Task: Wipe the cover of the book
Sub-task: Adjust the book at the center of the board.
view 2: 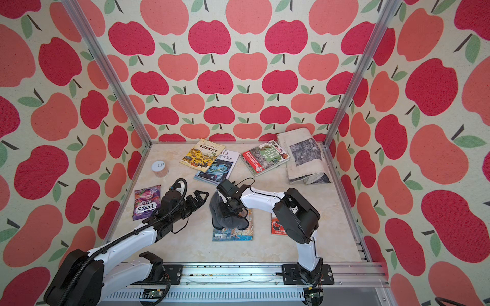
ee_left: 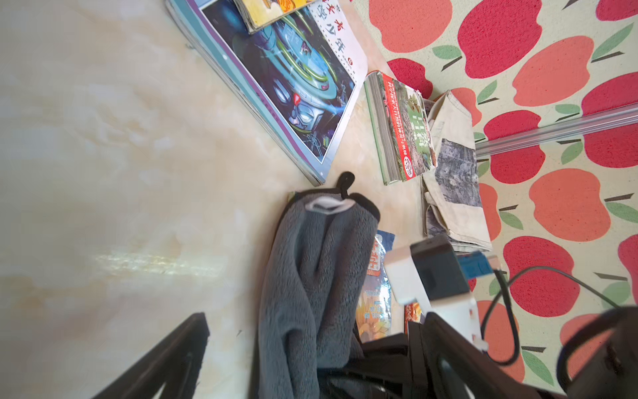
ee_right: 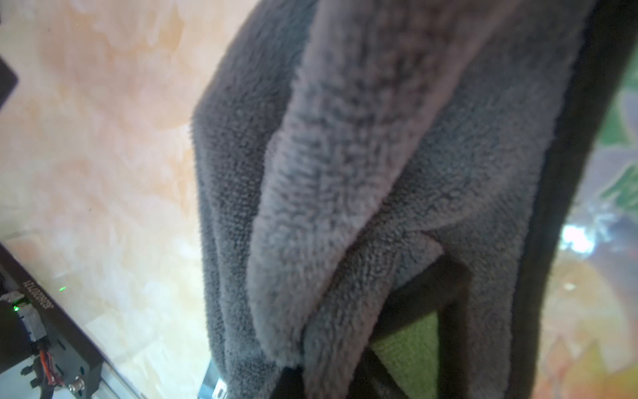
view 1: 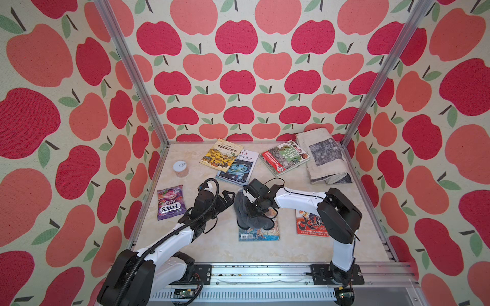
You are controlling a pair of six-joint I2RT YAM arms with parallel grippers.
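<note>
One red magazine (view 1: 309, 225) beside book (view 1: 261, 234) | right pincer (view 1: 254, 211) clamps cloth (view 1: 241, 209) | left pincer (view 1: 227, 202) wide

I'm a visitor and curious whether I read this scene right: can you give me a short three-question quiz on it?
1. True or false: the left gripper holds the grey cloth.
2. Under the cloth lies: A) candy bag, B) a book, C) newspaper.
3. Fill in: the right gripper is ___ on the cloth.
Key: 1 false, it is open and empty; 2 B; 3 shut.
</note>
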